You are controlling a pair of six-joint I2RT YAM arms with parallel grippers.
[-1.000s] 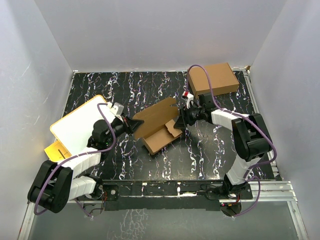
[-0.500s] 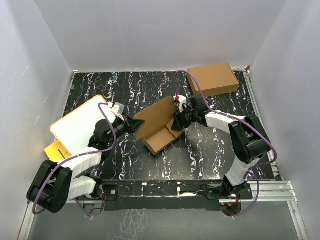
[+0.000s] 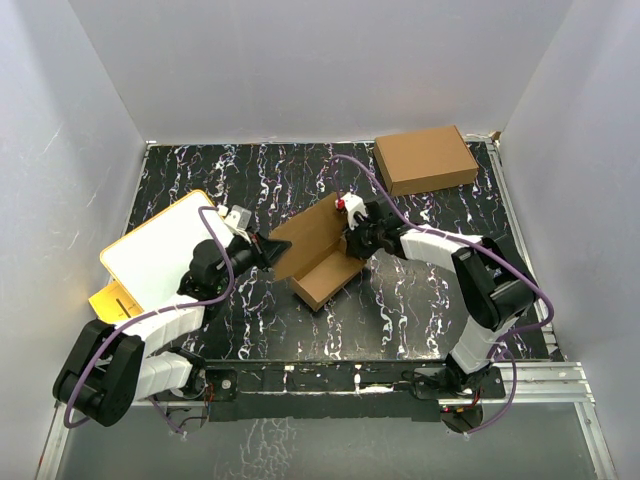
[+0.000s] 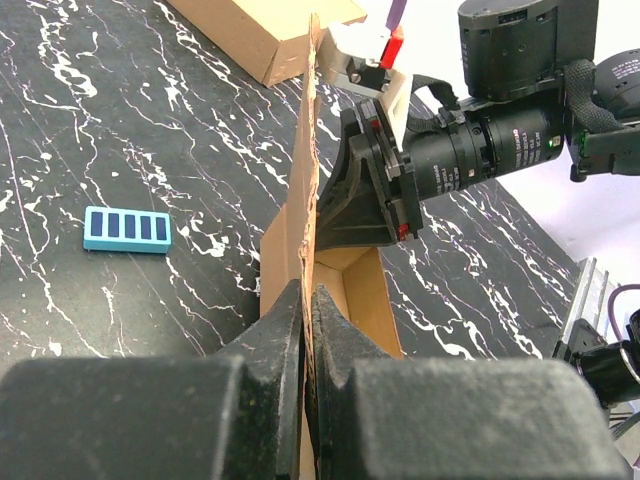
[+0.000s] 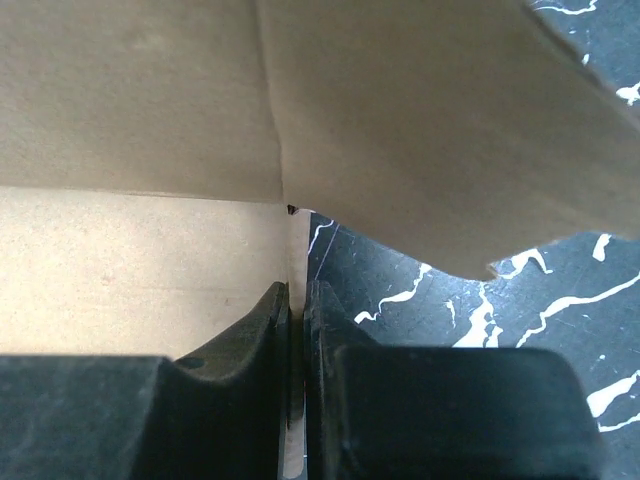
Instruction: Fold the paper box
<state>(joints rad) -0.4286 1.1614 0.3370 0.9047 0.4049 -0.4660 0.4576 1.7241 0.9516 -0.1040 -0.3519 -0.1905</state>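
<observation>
The nearest thing to a label is a small light-blue tag (image 4: pixel 127 230) printed with five dark bars, lying flat on the desk (image 3: pixel 240 180) beyond the cardboard in the left wrist view. A red part (image 4: pixel 392 45) sits on the white mount at the right arm's wrist, with a purple cable (image 4: pixel 399 12) rising from it. The desk has a black top veined with white like marble. Pale grey walls (image 3: pixel 320 70) close it in on three sides, and a metal rail (image 3: pixel 560 372) runs along the near edge by the arm bases. The paper box (image 3: pixel 318 255), plain brown, lies at the middle of the desk, half formed: a shallow trough on the surface with one long panel standing up along its far-left side. The left end effector (image 3: pixel 272 250) is closed tight on the edge of that upright panel (its wrist view shows the sheet pinched between the two black fingers). The right end effector (image 3: pixel 350 240) is likewise closed, on a thin cardboard wall at the box's right end, with a flap hanging over it. A larger ready-made brown box (image 3: pixel 424 158) rests at the far right corner, well apart. A white board (image 3: pixel 160 250) with a yellow rim lies at the left edge, beside the left arm.
</observation>
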